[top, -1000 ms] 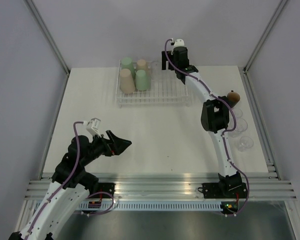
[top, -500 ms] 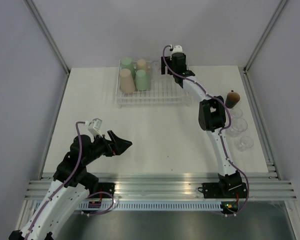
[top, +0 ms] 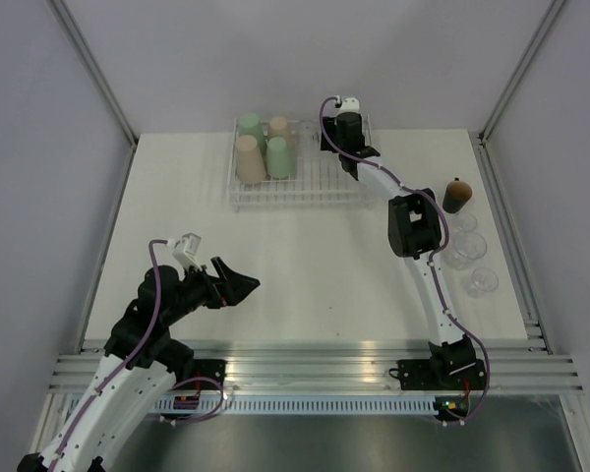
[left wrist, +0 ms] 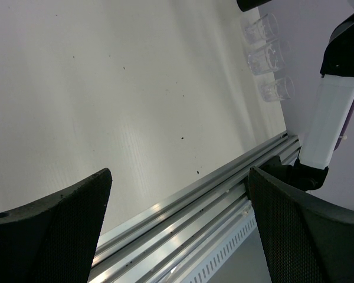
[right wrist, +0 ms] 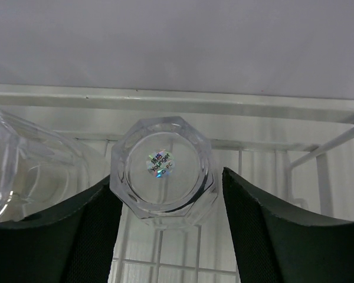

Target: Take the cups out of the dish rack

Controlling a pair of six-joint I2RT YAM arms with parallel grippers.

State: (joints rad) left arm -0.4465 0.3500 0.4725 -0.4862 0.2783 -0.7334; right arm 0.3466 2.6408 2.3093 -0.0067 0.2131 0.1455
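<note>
One big white table (top: pixel 305 265) fills the middle of the top view. We see the dish rack (top: pixel 324 185) at the upper middle of it, near the back edge. Two green tumblers (top: pixel 280 157) and two beige tumblers (top: pixel 249 159) stand in the left part of the rack.

The right gripper (right wrist: pixel 166 183) is over the upper right part of the rack. In its wrist view its fingers are spread apart. A small clear cup (right wrist: pixel 164 171) sits upside down between them on the wires, with a shiny sticker (right wrist: pixel 159 163) on its bottom. We cannot tell if the fingers touch it. A second clear cup (right wrist: pixel 23 171) is just beside it, at the left edge of that view.

The left gripper (left wrist: pixel 178 174) hangs over the table at the lower left of the top view. Its fingers are wide apart with nothing between them.

Near the right edge of the table stands the dark brown cup (top: pixel 458 195). Three clear cups (top: pixel 469 246) stand in a row just below it in the picture.
</note>
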